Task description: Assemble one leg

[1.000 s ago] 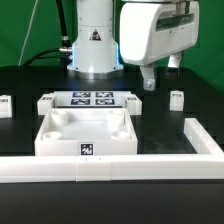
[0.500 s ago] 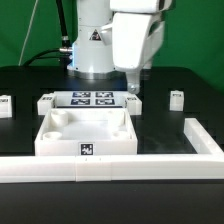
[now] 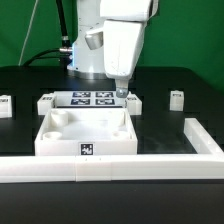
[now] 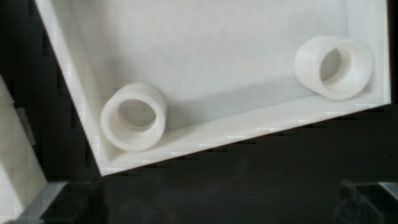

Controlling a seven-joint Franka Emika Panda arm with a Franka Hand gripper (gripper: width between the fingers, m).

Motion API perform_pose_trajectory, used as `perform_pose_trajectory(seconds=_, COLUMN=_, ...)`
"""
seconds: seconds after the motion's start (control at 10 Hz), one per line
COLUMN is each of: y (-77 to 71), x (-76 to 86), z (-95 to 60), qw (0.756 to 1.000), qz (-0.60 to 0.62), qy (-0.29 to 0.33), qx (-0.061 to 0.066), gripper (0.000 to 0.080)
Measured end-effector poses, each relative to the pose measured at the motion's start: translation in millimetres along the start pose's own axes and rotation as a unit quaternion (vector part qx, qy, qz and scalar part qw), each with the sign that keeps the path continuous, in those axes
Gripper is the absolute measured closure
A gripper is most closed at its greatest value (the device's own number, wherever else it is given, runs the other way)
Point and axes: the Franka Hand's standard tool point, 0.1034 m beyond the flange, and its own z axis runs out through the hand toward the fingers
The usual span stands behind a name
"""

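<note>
Small white legs with square markers stand on the black table: one at the exterior view's right point(image 3: 177, 98), one at the far left point(image 3: 5, 104), one beside the marker board's left end point(image 3: 46, 100). My gripper point(image 3: 121, 95) hangs over the right side of the large white tray point(image 3: 60, 141). In the wrist view the gripper point(image 4: 217, 205) is open and empty, with dark fingertips point(image 4: 64, 204) at the frame's corners. Below it lie the tray floor point(image 4: 222, 70) and two round corner sockets point(image 4: 134, 113).
The marker board point(image 3: 85, 99) lies flat behind the tray. A white L-shaped fence point(image 3: 110, 166) runs along the front and up the exterior view's right side. The robot base point(image 3: 92, 50) stands at the back.
My gripper has moved toward the exterior view's left and downward, from near the right-hand leg to the tray's right side. The parts have not moved.
</note>
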Motion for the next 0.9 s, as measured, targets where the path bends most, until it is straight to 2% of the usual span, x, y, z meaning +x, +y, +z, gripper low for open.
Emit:
perform_pose_trajectory(seconds=0.1, y=-0.3, x=-4.9, z=4.2, qw=1.000, qz=-0.023, qy=0.001, qx=-0.001, gripper=0.0150)
perform_pose_trajectory(seconds=0.3, y=-23.0, x=-22.4, z=24.8, qw=0.997, qz=-0.077, qy=0.008, qx=-0.015, gripper=0.0150)
perform_pose_trajectory(seconds=0.4, y=-37.0, x=-36.7, z=35.9, qw=0.996, qz=-0.091, qy=0.008, qx=-0.007, gripper=0.0150)
perform_pose_trajectory(seconds=0.7, y=-57.7, x=-67.6, z=55.9, qw=0.996, qz=-0.089, qy=0.008, qx=0.017, gripper=0.0150)
perform_pose_trajectory(seconds=0.9, y=-62.0, x=-68.5, z=63.9, qw=0.996, qz=-0.088, qy=0.009, qx=0.026, gripper=0.0150)
